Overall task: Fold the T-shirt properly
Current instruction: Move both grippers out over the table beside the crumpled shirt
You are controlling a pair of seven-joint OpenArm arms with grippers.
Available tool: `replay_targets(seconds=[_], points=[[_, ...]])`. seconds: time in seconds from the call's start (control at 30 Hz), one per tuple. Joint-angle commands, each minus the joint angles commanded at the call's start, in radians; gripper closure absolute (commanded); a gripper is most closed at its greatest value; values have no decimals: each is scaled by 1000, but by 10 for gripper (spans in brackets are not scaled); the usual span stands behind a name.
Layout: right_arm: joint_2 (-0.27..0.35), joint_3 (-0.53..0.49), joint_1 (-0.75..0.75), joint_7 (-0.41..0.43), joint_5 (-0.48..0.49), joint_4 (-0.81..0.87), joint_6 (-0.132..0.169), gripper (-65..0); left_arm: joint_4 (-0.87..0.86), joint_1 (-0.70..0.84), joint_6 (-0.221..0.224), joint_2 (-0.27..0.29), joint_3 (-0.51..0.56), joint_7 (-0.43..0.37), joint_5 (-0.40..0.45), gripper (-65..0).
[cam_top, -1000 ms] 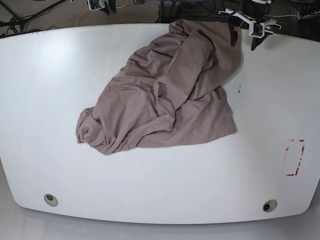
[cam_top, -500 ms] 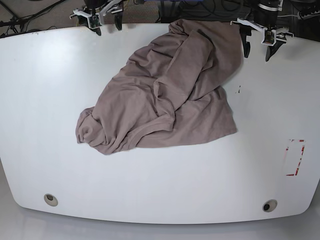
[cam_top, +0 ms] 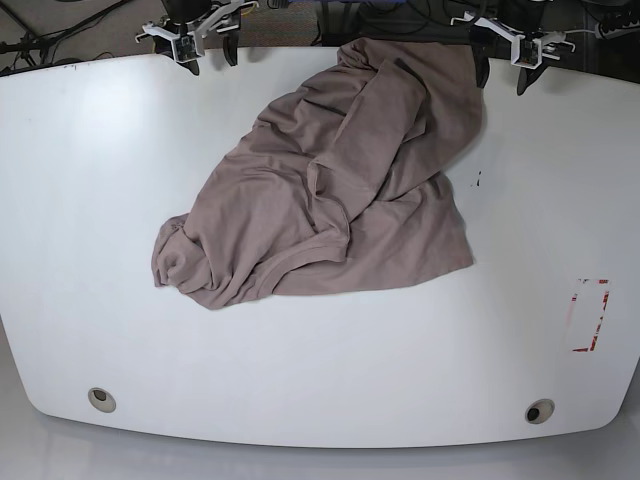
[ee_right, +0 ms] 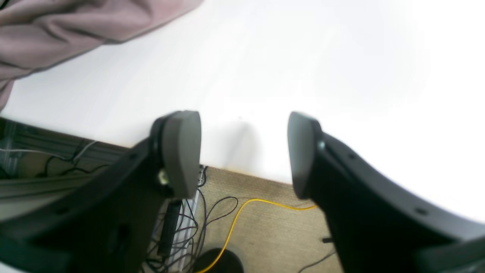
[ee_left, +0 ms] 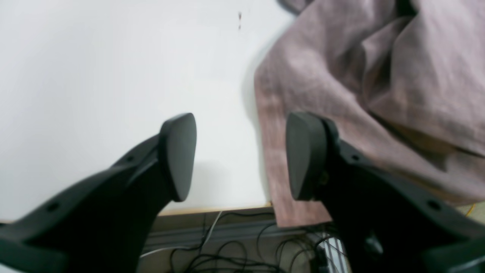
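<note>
From the left wrist, the left gripper [ee_left: 240, 155] is seen spread wide and empty beside the T-shirt [ee_left: 363, 94], whose soft hem droops over the table [ee_left: 113, 76] edge. From the right wrist, the right gripper [ee_right: 242, 153] is likewise held open, empty. In the base view, both grippers have stayed at the far edge since half a second ago; the crumpled, wrinkly shirt remains unfolded mid-table.
</note>
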Motion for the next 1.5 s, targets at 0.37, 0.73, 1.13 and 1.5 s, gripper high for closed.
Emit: replay_targets(seconds=[0.37, 0.73, 1.13, 1.5], points=[[17, 2, 96, -69, -3, 6, -2, -373, 28, -56, 20, 5, 24, 27, 13, -336], [71, -18, 217, -110, -14, 4, -1, -368, 53, -76, 22, 8, 8, 18, 24, -339], [104, -7, 220, -126, -19, -13, 1, -364, 52, -91, 17, 13, -3, 30, 39, -340], [108, 27, 233, -107, -12, -23, 2, -366, 70, -87, 18, 0, -11, 46, 69, -342]])
